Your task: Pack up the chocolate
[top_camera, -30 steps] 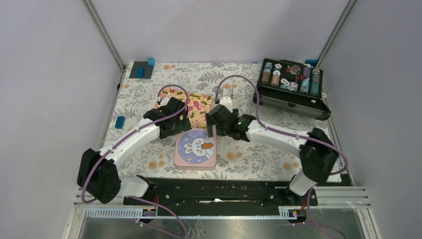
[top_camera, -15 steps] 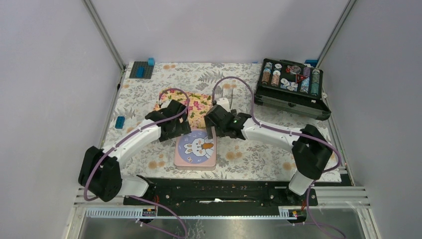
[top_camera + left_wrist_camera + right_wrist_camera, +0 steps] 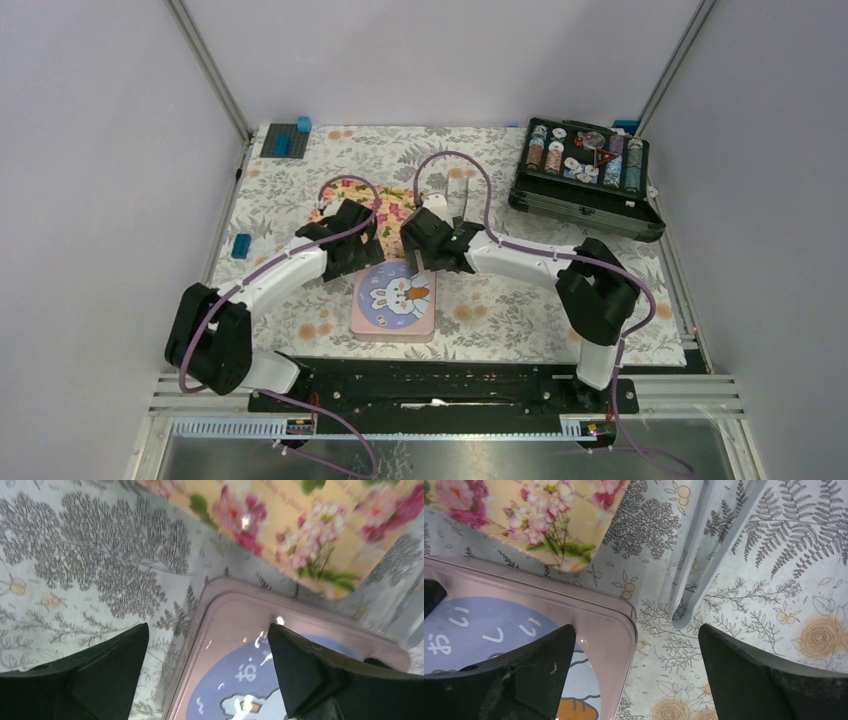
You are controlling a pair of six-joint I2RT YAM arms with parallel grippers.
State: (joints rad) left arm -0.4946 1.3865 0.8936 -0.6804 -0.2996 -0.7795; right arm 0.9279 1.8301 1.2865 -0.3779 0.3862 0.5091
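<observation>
Left end effector and right end effector hang over the far corners of the pink tin on the tabletop, each with fingers apart and empty. Lid on, contents hidden, and no chocolate shows in any view. I judge the step to be opening the tin, which calls for catching the lid rim at both corners and lifting evenly. Flowered box lies just behind; black case at far right holds striped chips.

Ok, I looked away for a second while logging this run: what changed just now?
The right claw slid left over the far corner of the pink rabbit tin, its elbow swinging left too; nothing was gripped. The left claw barely shifted; both are open. Tin, floral box and chip case stayed put.
</observation>
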